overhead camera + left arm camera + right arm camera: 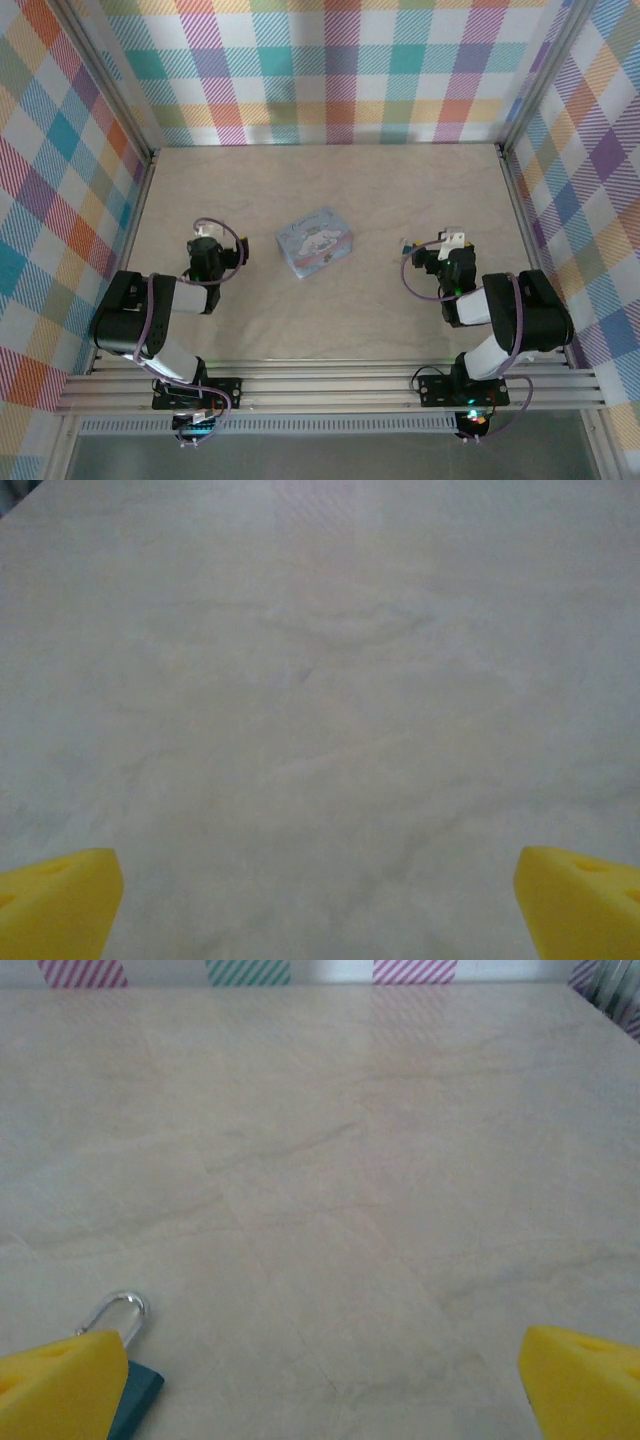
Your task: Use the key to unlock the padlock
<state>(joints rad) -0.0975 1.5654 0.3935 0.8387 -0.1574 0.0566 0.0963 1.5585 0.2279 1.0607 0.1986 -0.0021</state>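
The padlock (138, 1392) has a small dark teal body and a silver shackle, and it lies on the table at the lower left of the right wrist view. Its body is partly hidden behind my right gripper's left yellow fingertip (62, 1380). From above, the padlock (405, 245) is a tiny speck just left of my right gripper (450, 242). The right gripper (320, 1385) is open, with bare table between its fingers. My left gripper (320, 905) is open too, over bare table, and stands left of the tin as seen from above (206, 232). The key is out of view.
A pale blue cartoon-printed tin (315, 242) sits on the marble-patterned table (330, 190) between the two arms. Plaid walls enclose the table at the back and on both sides. An aluminium rail (330, 385) runs along the near edge.
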